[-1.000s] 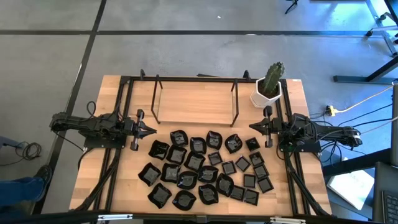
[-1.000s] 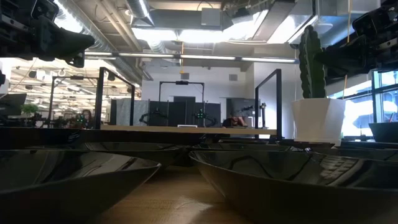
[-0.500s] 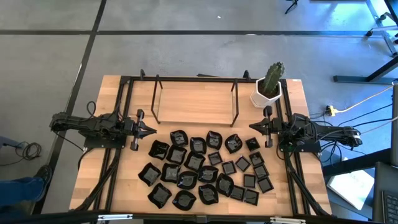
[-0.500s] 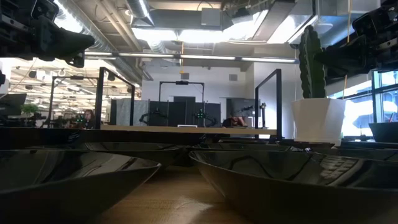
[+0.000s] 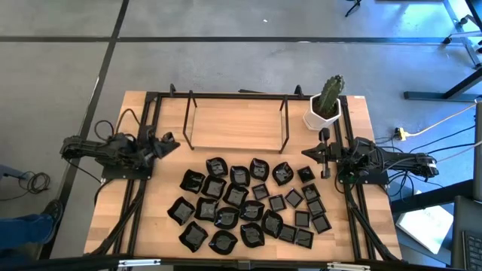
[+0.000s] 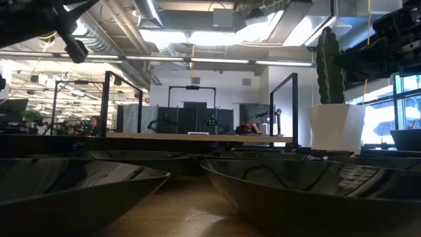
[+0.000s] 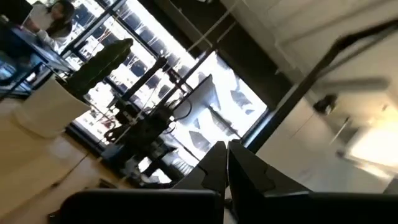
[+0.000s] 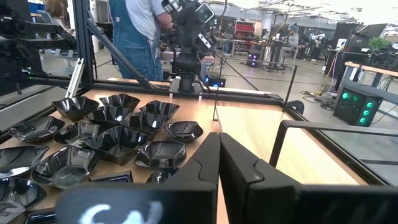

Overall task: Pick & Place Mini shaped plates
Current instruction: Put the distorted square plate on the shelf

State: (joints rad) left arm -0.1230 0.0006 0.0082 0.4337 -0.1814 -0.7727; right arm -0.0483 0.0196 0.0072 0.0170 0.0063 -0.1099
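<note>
Plates (image 5: 248, 203) crowd the lower middle of the table (image 5: 226, 124), rims touching. Left gripper (image 5: 167, 141) at centre left and right gripper (image 5: 307, 153) at centre right both have jaws closed, empty. Reaching into that cluster risks knocking neighbouring dishes, since they sit so tightly.

A grey concrete floor (image 5: 226, 60) surrounded the wooden table (image 5: 354, 113). Beyond the table lay an open workshop with exposed ceiling ducts (image 6: 112, 33), bright strip lights (image 6: 177, 36), desks and large windows (image 6: 408, 112).
</note>
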